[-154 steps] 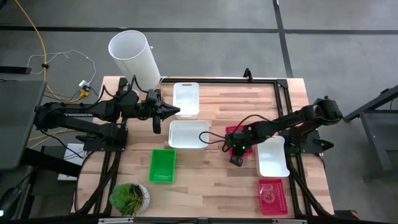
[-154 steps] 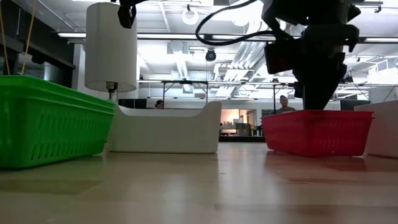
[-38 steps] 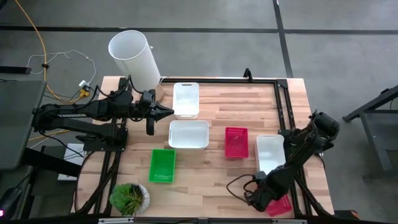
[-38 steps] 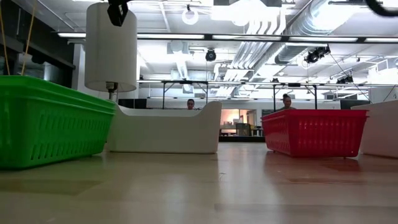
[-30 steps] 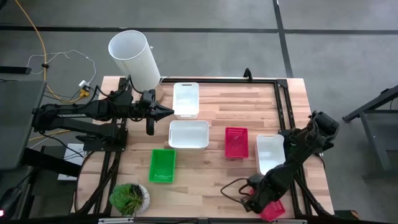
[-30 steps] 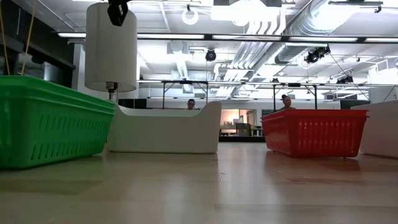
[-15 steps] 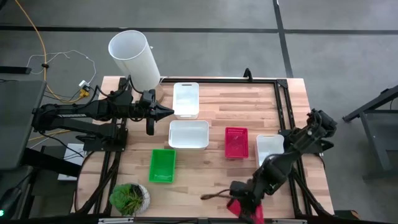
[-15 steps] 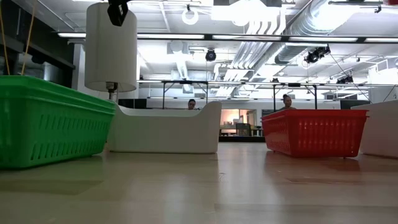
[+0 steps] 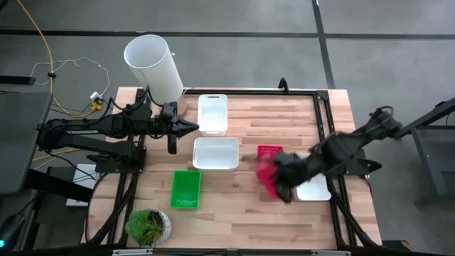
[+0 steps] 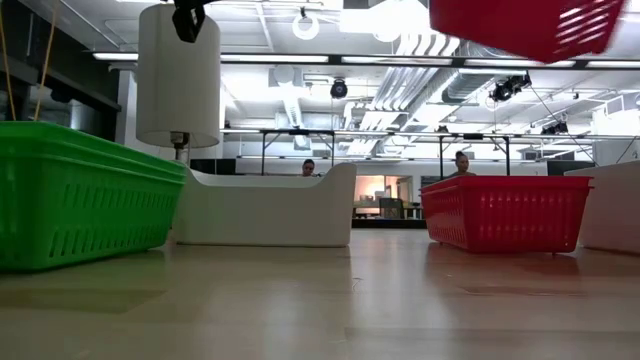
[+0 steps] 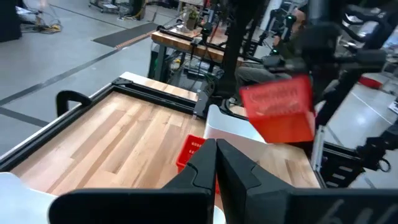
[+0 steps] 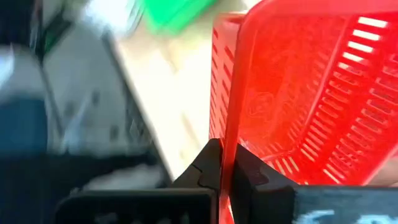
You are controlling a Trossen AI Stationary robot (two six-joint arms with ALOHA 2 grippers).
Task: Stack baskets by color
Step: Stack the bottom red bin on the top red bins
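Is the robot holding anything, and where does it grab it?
The right end effector pinches a red basket by its rim, lifted off the table. The left end effector is shut on nothing.

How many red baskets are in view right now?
2: one red basket on the table beside the big white basket; another carried basket in the right gripper. Nested ones may be hidden.
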